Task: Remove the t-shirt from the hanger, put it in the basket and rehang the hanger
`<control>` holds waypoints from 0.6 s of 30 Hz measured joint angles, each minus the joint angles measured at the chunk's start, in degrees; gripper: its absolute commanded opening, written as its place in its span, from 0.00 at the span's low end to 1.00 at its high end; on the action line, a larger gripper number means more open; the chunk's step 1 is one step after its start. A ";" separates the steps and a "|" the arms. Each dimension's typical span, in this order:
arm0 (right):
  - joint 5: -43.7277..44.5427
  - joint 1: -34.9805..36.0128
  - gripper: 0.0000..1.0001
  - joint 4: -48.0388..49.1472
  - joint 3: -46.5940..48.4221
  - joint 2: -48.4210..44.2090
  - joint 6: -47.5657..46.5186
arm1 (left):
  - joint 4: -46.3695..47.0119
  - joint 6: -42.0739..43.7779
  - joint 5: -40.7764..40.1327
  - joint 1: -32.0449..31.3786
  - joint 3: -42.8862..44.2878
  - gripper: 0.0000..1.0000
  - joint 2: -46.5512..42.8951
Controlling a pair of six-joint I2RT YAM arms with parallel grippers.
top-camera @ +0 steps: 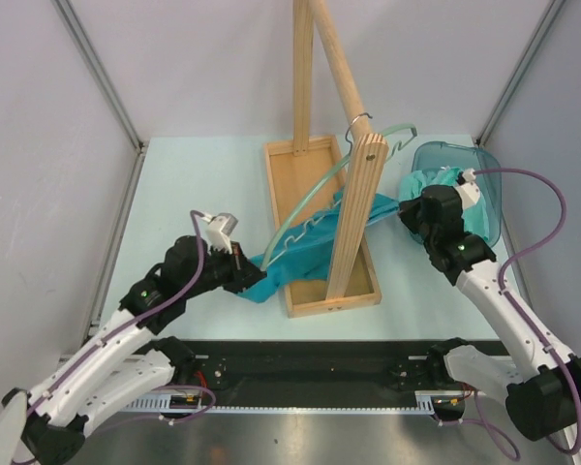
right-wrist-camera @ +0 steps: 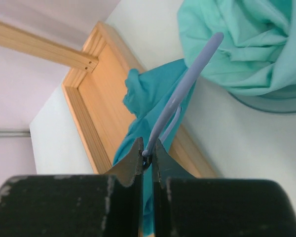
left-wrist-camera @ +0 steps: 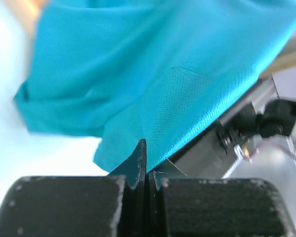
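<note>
The teal t-shirt point(top-camera: 276, 271) stretches low across the wooden tray between my two grippers. My left gripper point(top-camera: 244, 266) is shut on its left end; in the left wrist view the cloth point(left-wrist-camera: 158, 64) fans out from the closed jaws point(left-wrist-camera: 147, 163). The pale green hanger point(top-camera: 315, 189) hangs by its hook on the slanted wooden post point(top-camera: 353, 223). My right gripper point(top-camera: 407, 208) is shut on the t-shirt's right end. In the right wrist view the thin hanger bar point(right-wrist-camera: 187, 89) shows past the jaws point(right-wrist-camera: 149, 153), with the t-shirt point(right-wrist-camera: 148, 94) draped around it.
The post stands in a wooden base tray point(top-camera: 274, 194) in the middle of the table, also seen in the right wrist view point(right-wrist-camera: 103, 113). A clear blue-green bin point(top-camera: 479, 179) holding mint cloth point(right-wrist-camera: 246, 44) sits at the back right, just behind my right gripper. Grey walls enclose the table.
</note>
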 measured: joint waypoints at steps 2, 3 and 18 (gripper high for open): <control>-2.40 -3.06 0.00 0.92 -1.49 -1.14 0.20 | -1.03 -1.07 -2.56 0.42 -1.14 0.00 -3.26; -3.98 -4.92 0.00 1.53 -2.38 -1.84 0.22 | -1.84 -1.90 -4.31 0.70 -1.97 0.00 -5.42; -30.80 -18.62 0.00 8.66 -7.13 -5.29 -0.59 | -2.86 -5.40 -9.70 1.62 -4.00 0.00 -6.95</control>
